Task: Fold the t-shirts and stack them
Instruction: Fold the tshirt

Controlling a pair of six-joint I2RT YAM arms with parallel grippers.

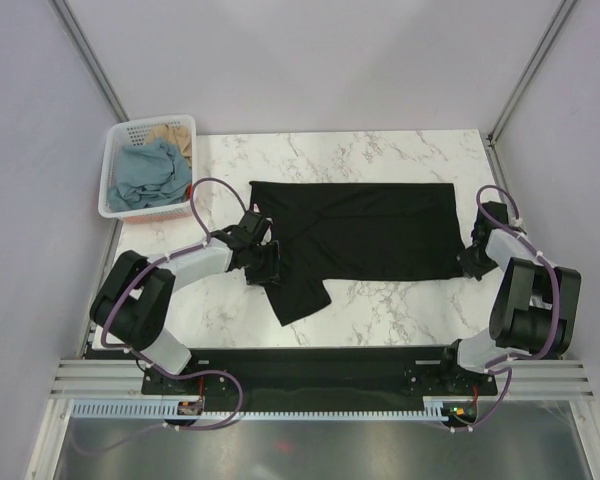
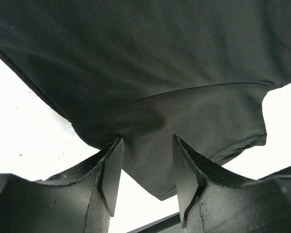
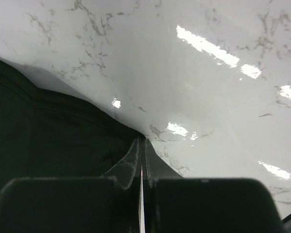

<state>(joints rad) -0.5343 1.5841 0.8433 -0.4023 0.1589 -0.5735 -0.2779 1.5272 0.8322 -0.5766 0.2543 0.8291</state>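
the plain black short-sleeved fabric t-shirt (image 1: 370,230) lies spread flat across the middle of the white marble-patterned table (image 1: 380,305). my left gripper (image 1: 265,262) hangs with jaws apart at its near left sleeve. my right gripper (image 1: 470,262) is pinched together on the shirt's right edge. a dusty blue crumpled shirt (image 1: 145,172) and a tan shirt (image 1: 176,135) sit in the white slotted plastic basket (image 1: 108,185), far left.

Top ext. cam: fixed overhead, behind the arm bases, faced down and fwd. The whole tabletop (image 1: 380,300) is covered from far off, its near edge about three-quarters down the view.

Left wrist cam: carried just behind the left gripper (image 2: 144,165), very close, aimed at the black t-shirt (image 2: 150,63) over the tabletop's left half.

Right wrist cam: carried behind the right gripper (image 3: 142,145), low, aimed across the shirt's edge by the tabletop's right edge.

The shirt is shared by all three views.
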